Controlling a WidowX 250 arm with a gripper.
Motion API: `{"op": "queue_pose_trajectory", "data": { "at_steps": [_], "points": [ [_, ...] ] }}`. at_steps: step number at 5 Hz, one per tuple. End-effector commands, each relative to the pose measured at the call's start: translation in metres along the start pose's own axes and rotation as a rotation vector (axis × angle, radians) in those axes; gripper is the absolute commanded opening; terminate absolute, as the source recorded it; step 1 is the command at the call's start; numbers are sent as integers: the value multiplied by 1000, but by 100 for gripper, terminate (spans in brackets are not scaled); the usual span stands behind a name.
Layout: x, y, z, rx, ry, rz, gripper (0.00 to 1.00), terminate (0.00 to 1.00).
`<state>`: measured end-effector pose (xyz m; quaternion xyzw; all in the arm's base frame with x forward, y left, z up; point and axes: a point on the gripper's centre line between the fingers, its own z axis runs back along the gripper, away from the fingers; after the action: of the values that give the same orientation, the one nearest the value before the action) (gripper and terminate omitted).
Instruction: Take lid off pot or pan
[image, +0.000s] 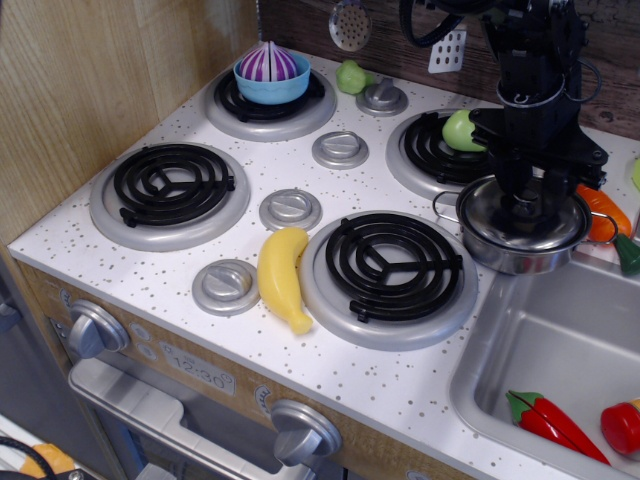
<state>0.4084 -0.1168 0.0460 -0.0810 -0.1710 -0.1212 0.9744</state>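
The shiny steel lid sits on the small steel pot at the right of the stove top, next to the sink. My black gripper comes down at a slant onto the lid. Its two fingers stand on either side of the small centre knob, close to it. I cannot tell whether they press on the knob. The lid rests flat on the pot. A wire loop handle shows on the pot's left side.
A yellow banana lies left of the front right burner. A green thing lies on the back right burner. An orange carrot lies right of the pot. A blue bowl is at the back. The sink holds red toys.
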Motion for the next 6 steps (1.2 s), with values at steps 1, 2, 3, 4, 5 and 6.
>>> {"op": "queue_pose_trajectory", "data": {
  "at_steps": [1,2,3,4,5,6],
  "points": [
    [16,0,19,10,-28,-12,0,0],
    [26,-1,42,81,-7,-81,0,0],
    [29,-13,74,228,26,-119,0,0],
    [9,-10,81,245,62,-77,0,0],
    [-30,13,85,247,113,-105,0,0],
    [-56,27,81,239,120,-124,0,0]
  ]
}}
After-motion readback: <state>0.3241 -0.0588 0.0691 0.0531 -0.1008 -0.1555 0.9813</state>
